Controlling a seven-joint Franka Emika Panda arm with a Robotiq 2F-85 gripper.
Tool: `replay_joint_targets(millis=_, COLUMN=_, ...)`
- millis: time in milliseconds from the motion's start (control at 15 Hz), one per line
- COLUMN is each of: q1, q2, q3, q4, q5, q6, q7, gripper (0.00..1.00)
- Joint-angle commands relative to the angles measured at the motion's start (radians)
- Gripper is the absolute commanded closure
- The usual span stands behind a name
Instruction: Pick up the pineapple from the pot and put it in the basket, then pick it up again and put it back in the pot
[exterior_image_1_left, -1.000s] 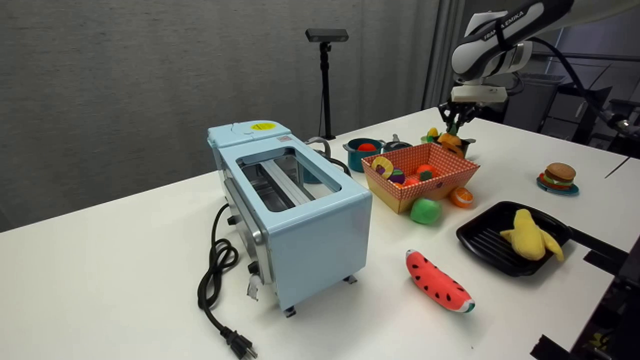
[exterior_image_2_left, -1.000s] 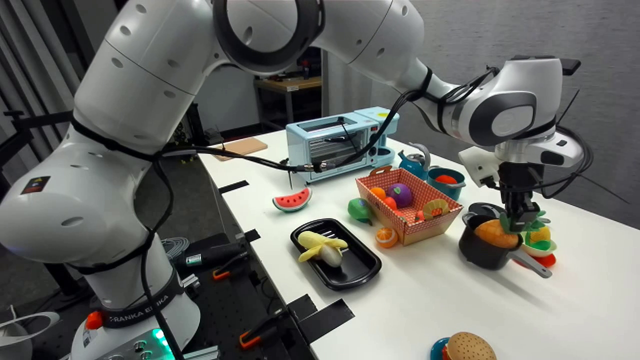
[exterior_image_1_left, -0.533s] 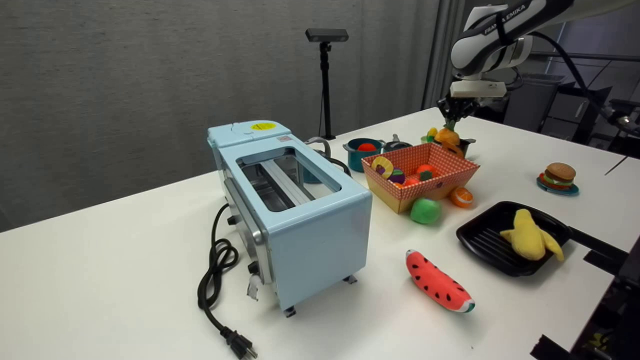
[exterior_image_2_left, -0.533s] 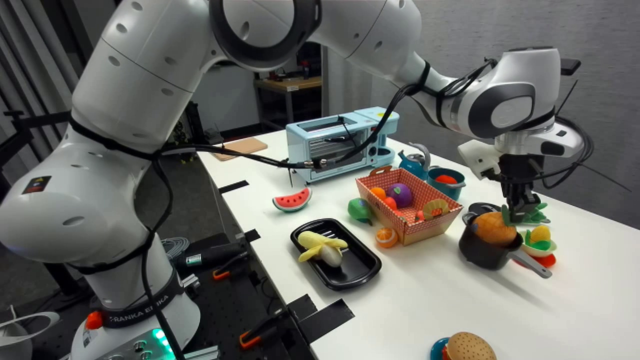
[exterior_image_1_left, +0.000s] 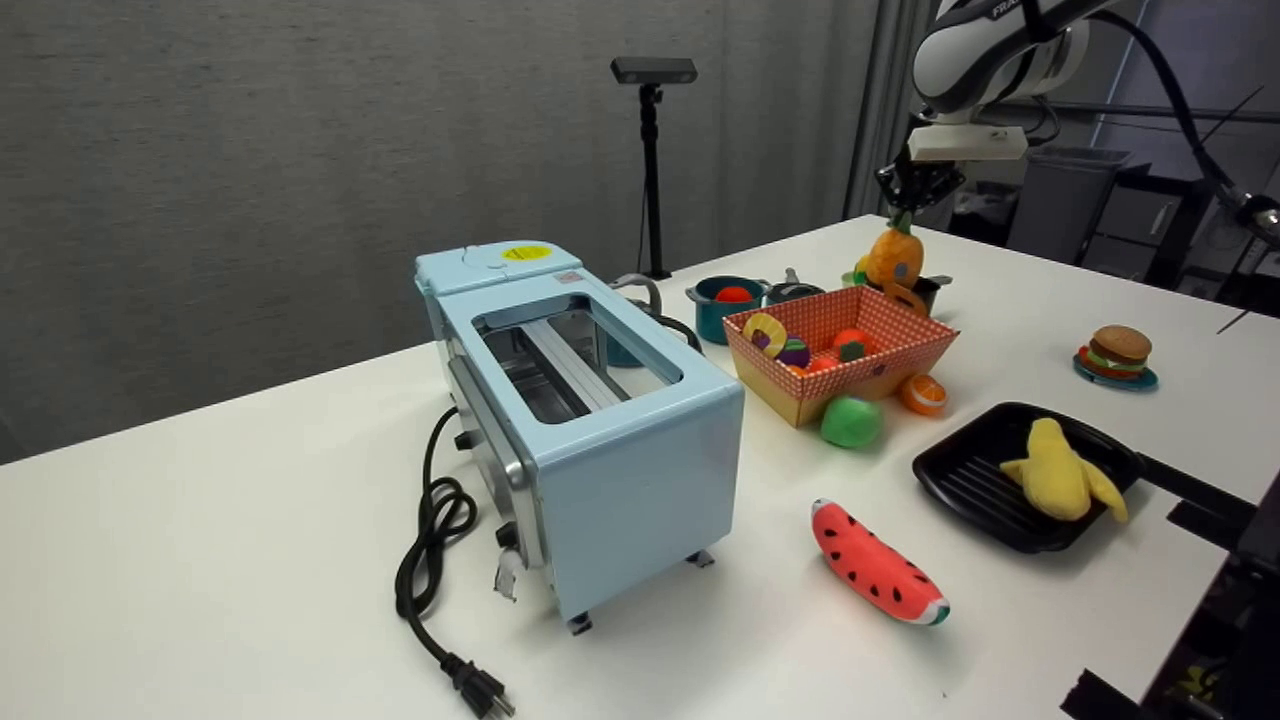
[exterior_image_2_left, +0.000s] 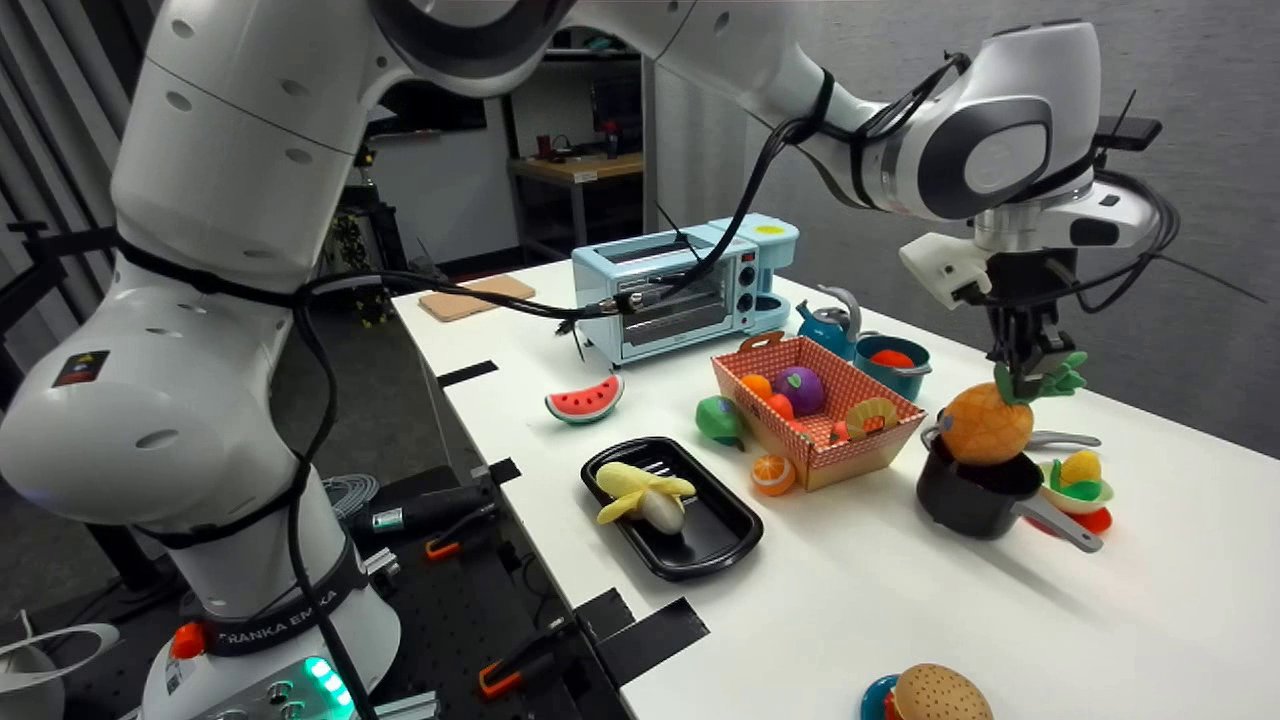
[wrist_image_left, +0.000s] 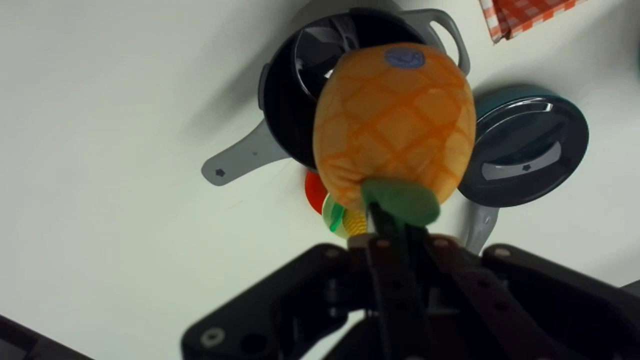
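"How much room did you have?"

"A good deal. White tabletop (exterior_image_2_left: 850, 600) spread from the black pot (exterior_image_2_left: 965, 500) to the burger (exterior_image_2_left: 940, 695). It was tighter by the basket (exterior_image_2_left: 865, 457): in the wrist view its checked corner lay just beside the black pot's loop handle, a strip of tabletop between them."

"And the taped edge?"

"That edge, with its black tape (exterior_image_2_left: 655, 638), was well apart from my gripper (wrist_image_left: 400, 230). The black tray (exterior_image_2_left: 718, 532) sat near it."

"What did you have in hand?"

"I was clenched on the green crown (wrist_image_left: 405, 202) of the pineapple (exterior_image_2_left: 987, 425), which hung over the black pot, crown uppermost. In an exterior view its lower end overlapped the rim; whether they touched, I couldn't tell."

"What were the containers holding?"

"The basket held a purple fruit (exterior_image_2_left: 800, 390), orange and red fruits (exterior_image_2_left: 780, 405), and a yellow ring slice (exterior_image_2_left: 870, 415). The teal pot (exterior_image_2_left: 885, 387) had something red (exterior_image_2_left: 892, 357) inside, the black tray a peeled banana (exterior_image_2_left: 655, 505). In the small bowl (exterior_image_2_left: 1095, 501) near the black pot lay yellow and green pieces (exterior_image_2_left: 1080, 467). A dark lid (wrist_image_left: 530, 140) covered a teal pan (wrist_image_left: 510, 96) nearby."
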Motion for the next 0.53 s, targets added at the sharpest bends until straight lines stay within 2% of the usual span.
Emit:
replay_joint_targets(millis=0, q1=0.039, q2=-0.112, q3=-0.019, q4=-0.126, q5=-0.051, q6=0.004, q7=-0.002, gripper=0.98)
replay_joint_targets(millis=467, q1=0.092, q2=-0.283, q3=-0.004, q4=-0.302, q5=-0.148, q6=0.003, q7=-0.003, gripper=0.98)
